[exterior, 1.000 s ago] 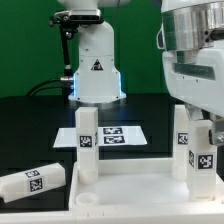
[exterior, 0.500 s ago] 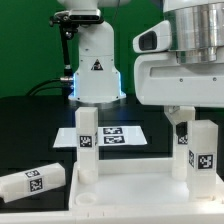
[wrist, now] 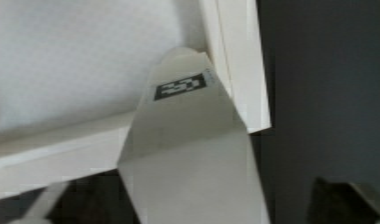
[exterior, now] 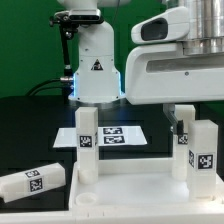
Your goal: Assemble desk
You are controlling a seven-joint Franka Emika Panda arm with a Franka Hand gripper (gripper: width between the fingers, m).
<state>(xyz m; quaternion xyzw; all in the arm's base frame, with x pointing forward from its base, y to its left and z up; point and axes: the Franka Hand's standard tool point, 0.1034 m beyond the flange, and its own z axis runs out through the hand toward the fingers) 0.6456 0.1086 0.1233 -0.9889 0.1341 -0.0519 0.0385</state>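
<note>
On black table [exterior: 30,110], white tagged desk [exterior: 130,188]

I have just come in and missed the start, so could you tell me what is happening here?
The robot arm is putting a white desk together. The desk top lies flat with three legs standing on it; a fourth leg lies loose at the exterior view's left. The pincer hangs open over a standing leg, holding nothing.

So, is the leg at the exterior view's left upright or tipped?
Tipped: the leg lies on its side on the table.
</note>
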